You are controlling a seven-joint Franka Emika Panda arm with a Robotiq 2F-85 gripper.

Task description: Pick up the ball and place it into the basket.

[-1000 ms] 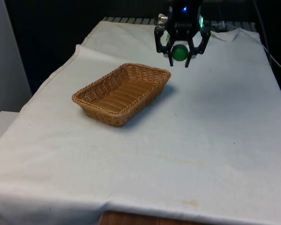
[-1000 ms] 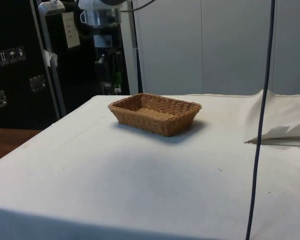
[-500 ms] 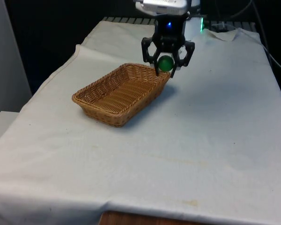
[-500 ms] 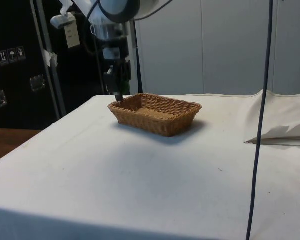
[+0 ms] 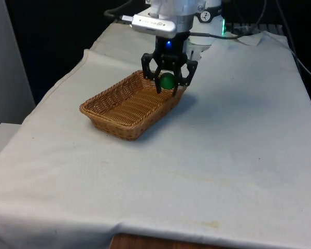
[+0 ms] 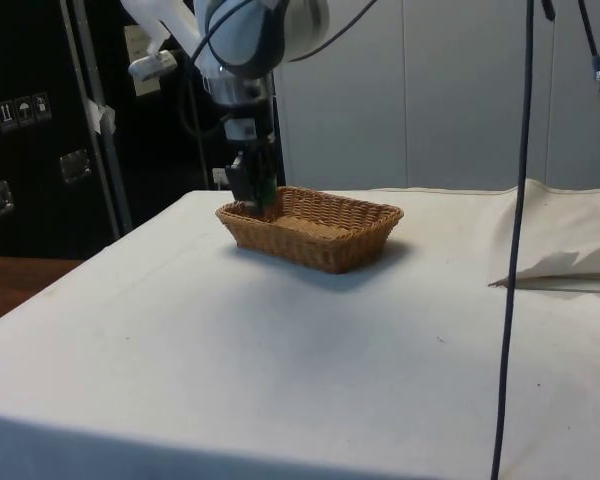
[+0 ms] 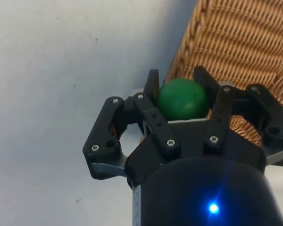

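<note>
A green ball (image 5: 167, 81) is held between the black fingers of my gripper (image 5: 167, 86), which is shut on it. It hangs just above the far end of the brown wicker basket (image 5: 125, 106), close over the rim on the front view's right. From the side, the gripper (image 6: 254, 190) stands at the basket's (image 6: 315, 232) end nearest the dark cabinets. Through the wrist camera the ball (image 7: 181, 100) sits between the two fingertips, right over the basket's woven wall (image 7: 236, 52) where it meets the cloth.
The white cloth (image 5: 233, 150) covers the whole table and is bare on all sides of the basket. A crumpled fold of cloth (image 6: 560, 250) lies at the side view's right, and a dark cable (image 6: 515, 250) hangs down in front of it.
The gripper has carried the ball down and towards the front view's left, from above bare cloth beyond the basket to just over the basket's far end.
</note>
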